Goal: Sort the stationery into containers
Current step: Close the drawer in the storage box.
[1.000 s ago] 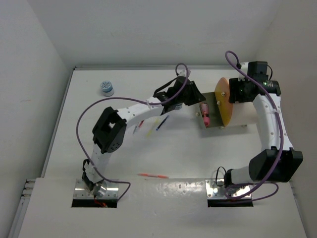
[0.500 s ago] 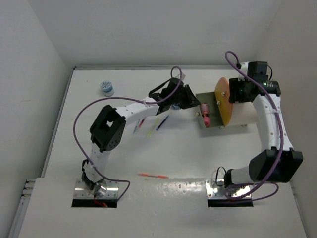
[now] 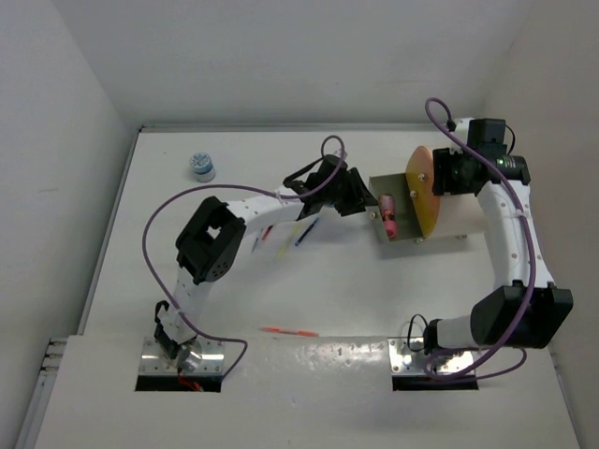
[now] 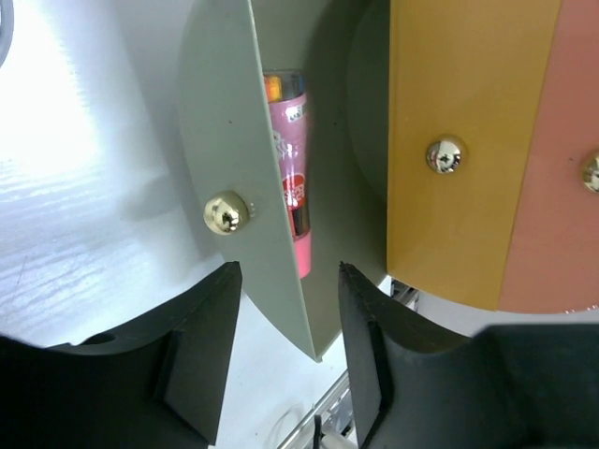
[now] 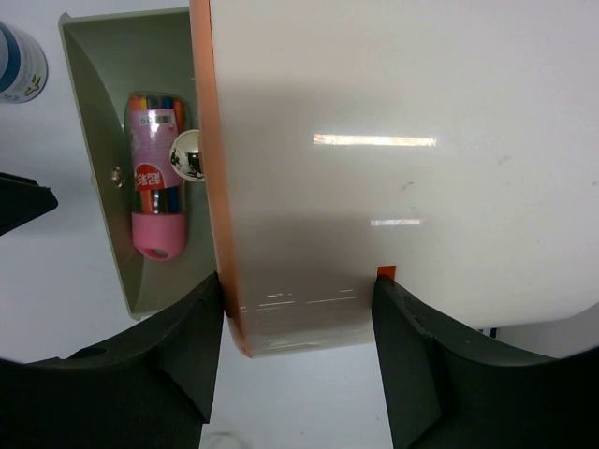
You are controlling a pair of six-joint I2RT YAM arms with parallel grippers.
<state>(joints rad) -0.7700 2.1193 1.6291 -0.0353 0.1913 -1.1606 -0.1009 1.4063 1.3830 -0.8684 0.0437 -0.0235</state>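
Note:
The container is a cream drum [image 5: 374, 140] with an orange front disc [image 3: 423, 192] and a grey-green drawer [image 3: 398, 229] pulled out to the left. A pink case of pens [image 3: 386, 217] lies in the drawer, also in the right wrist view [image 5: 154, 201]. My right gripper [image 5: 298, 323] is shut on the drum, one finger on each side. My left gripper [image 4: 288, 281] is open, its jaws astride the drawer's front panel [image 4: 234, 140], below its brass knob [image 4: 226, 213]. Loose pens [image 3: 304, 232] lie left of the drawer. A blue-and-white cylinder [image 3: 201, 166] stands at the far left.
A red pen [image 3: 288, 331] lies near the front edge between the arm bases. White walls close in the table on the left, back and right. The left arm's purple cable arcs above the loose pens.
My left gripper has shifted a little left and nearer, staying at the drawer front. The drawer front has not moved. The right arm has not moved.

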